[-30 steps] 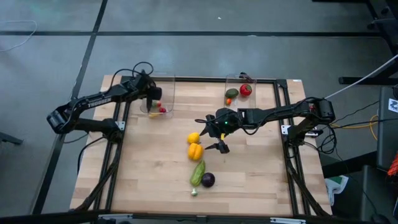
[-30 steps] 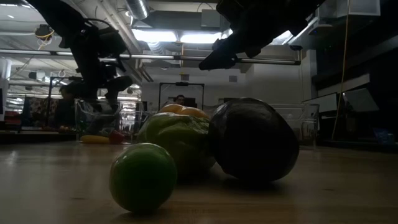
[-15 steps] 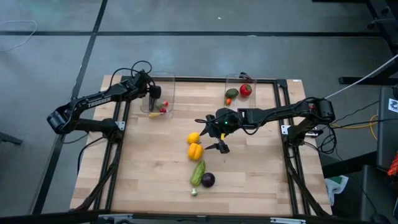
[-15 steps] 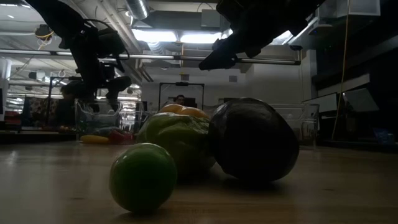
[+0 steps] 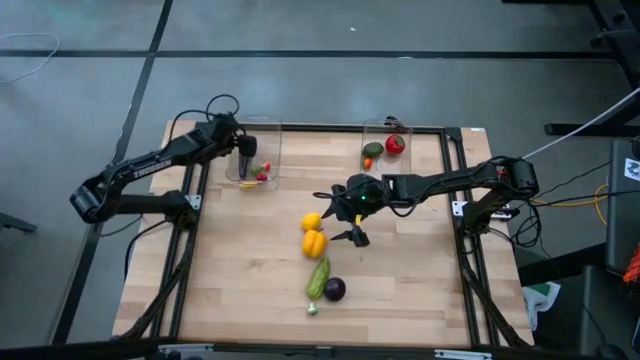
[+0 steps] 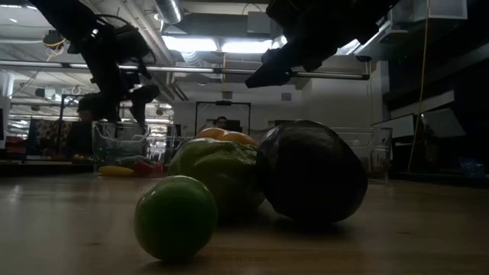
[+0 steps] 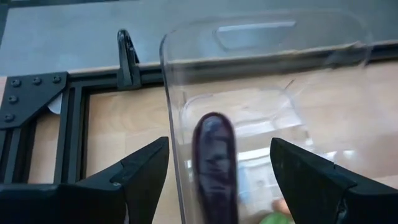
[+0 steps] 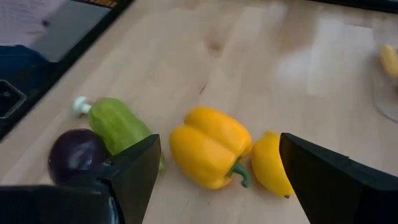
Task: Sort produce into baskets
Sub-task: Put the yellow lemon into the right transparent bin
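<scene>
Wood tabletop (image 5: pixel 400 280) fills my overhead feed, pale planks inside a black frame (image 5: pixel 455 200), grey floor all around it. My table-level camera looks across into a dim room with bright ceiling lights (image 6: pixel 218 44) and a person (image 6: pixel 221 121) far back near a doorway.

From table centre, the left bin (image 5: pixel 262 150) sits at about 11 o'clock against the far edge. I see small red and green pieces (image 5: pixel 262 172) inside it. The right bin (image 5: pixel 385 140) sits at about 1 o'clock, holding a tomato (image 5: pixel 395 145), an avocado (image 5: pixel 373 150) and a tiny orange piece (image 5: pixel 367 162).

My left gripper (image 5: pixel 246 150) hangs over the left bin with its fingers spread. On its wrist feed the eggplant (image 7: pixel 215 165) lies between them, touching neither, inside the clear bin wall.

My right gripper (image 5: pixel 350 212) hovers near the centre, fingers wide apart and holding nothing. The loose produce lies from its 9 o'clock round to 7 o'clock: the lemon (image 5: pixel 312 221) just beside it, then a yellow pepper (image 5: pixel 314 243) touching the lemon, then the cucumber (image 5: pixel 318 277), with the purple ball (image 5: pixel 335 289) touching the cucumber's near end. The wrist feed shows the pepper between the fingers' tips, well below them on the wood.

A small green ball (image 6: pixel 176 216) sits closest to my low camera.
</scene>
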